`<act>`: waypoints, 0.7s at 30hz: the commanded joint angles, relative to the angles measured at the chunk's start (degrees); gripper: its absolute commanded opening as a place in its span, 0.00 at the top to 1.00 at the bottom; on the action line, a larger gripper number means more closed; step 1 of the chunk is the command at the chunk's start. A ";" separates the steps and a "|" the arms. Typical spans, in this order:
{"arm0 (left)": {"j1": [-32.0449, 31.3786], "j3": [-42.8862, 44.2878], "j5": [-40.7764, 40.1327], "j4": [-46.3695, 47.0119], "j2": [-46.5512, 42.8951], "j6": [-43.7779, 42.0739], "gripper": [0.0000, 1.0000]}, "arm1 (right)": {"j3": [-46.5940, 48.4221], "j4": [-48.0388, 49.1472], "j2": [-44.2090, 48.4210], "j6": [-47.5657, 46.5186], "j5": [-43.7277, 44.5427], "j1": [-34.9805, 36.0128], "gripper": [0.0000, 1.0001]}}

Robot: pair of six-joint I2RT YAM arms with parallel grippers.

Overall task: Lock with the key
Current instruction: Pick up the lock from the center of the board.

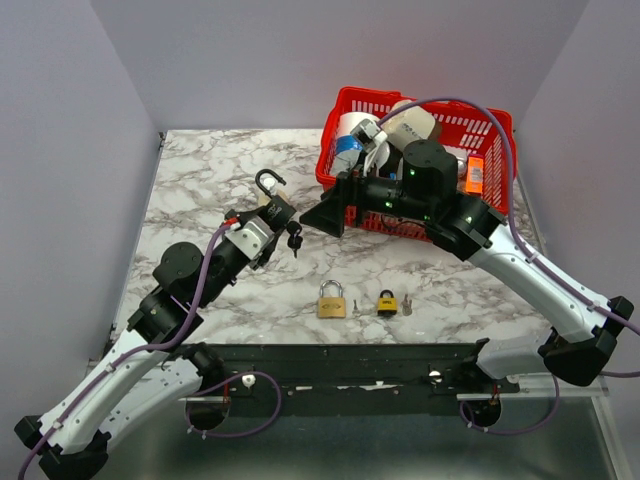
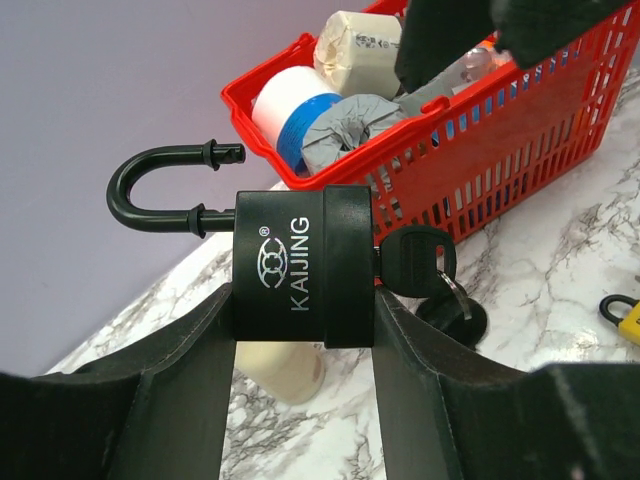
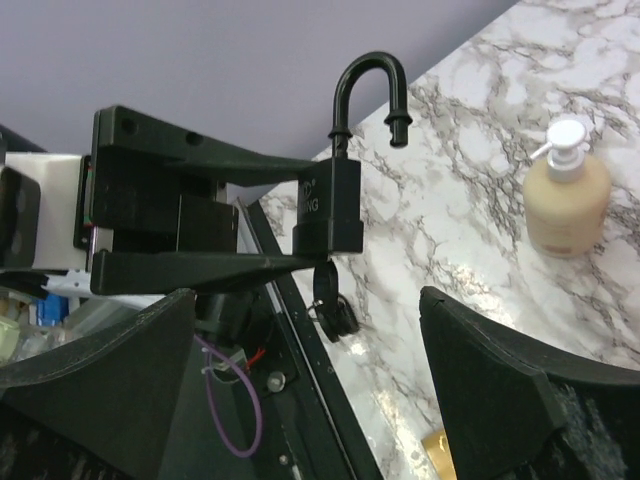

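Black metal padlock (image 2: 300, 265), shackle (image 2: 150, 190) open: rigid, likely hefty; body clamped in left gripper (image 1: 274, 216) jaws. Right gripper (image 1: 322, 216) jaws wide, empty; black-headed key (image 2: 415, 262) in padlock.

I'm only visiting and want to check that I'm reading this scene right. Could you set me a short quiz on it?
1. True or false: the shackle of the black padlock stands open.
2. What grips that padlock? A) the left gripper B) a human hand C) nothing, it hangs free.
3. How many padlocks lie loose on the table?

Key: 1 true. 2 A. 3 two: the brass padlock and the yellow padlock.
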State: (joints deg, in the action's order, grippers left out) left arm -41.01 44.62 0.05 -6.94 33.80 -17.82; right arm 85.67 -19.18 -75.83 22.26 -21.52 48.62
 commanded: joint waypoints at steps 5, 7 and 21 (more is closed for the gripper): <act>-0.38 2.23 3.55 7.89 -2.86 -1.69 0.98 | 4.16 4.15 -4.23 1.99 -7.92 -0.19 0.02; -0.38 2.31 3.90 8.08 -2.95 -1.51 0.98 | 2.76 4.85 -4.85 2.70 -8.80 -0.19 0.02; -0.47 3.72 4.96 10.10 -2.34 -0.81 0.98 | 2.40 10.30 -9.60 7.62 -12.85 -0.19 0.16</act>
State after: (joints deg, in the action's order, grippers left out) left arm -41.12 44.64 4.01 -5.61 32.16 -18.20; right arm 87.83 -11.75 -84.03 26.96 -31.11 48.60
